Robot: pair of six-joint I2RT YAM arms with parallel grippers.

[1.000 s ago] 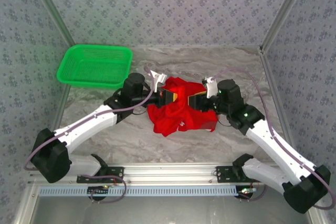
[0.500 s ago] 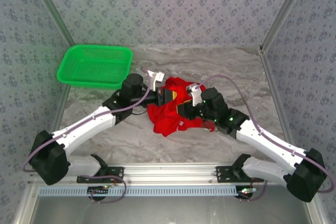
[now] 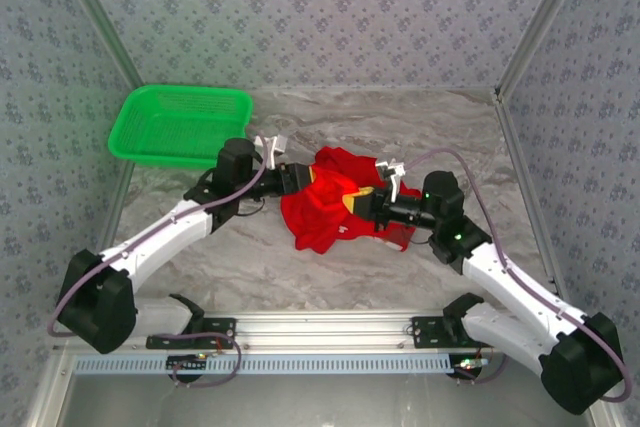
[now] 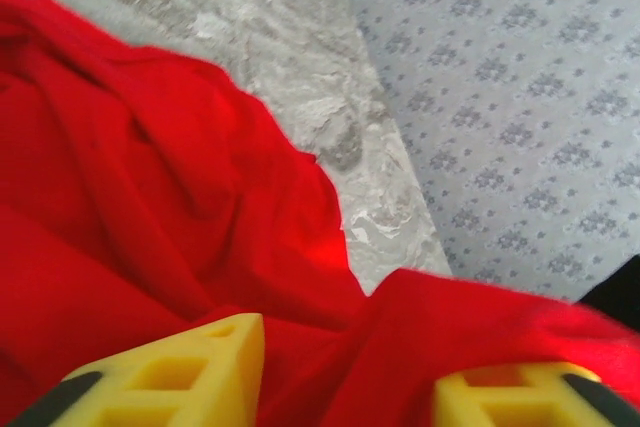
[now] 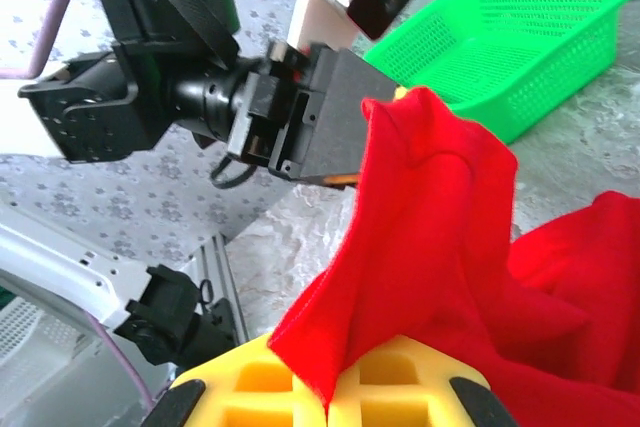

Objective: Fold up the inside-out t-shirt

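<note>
The inside-out t-shirt (image 3: 328,215) is a crumpled red heap in the middle of the marble table. My right gripper (image 3: 362,203) reaches into it from the right. In the right wrist view the right gripper (image 5: 330,387) is shut on a fold of the t-shirt (image 5: 440,237), which rises in a peak from the pinched yellow fingers (image 5: 250,387). My left gripper (image 3: 292,175) sits at the heap's upper left edge. In the left wrist view the left gripper (image 4: 345,372) is open, and the t-shirt (image 4: 150,217) lies loose between its yellow fingers (image 4: 190,372).
A green mesh basket (image 3: 180,125) stands at the back left, also seen in the right wrist view as the basket (image 5: 510,37). Bare marble table (image 3: 250,262) lies in front of the shirt. Patterned walls close in the back and both sides.
My right gripper moved in from the right, shut on a fold of the shirt and lifted it. My left gripper opened, let go of the cloth and drew back slightly left.
</note>
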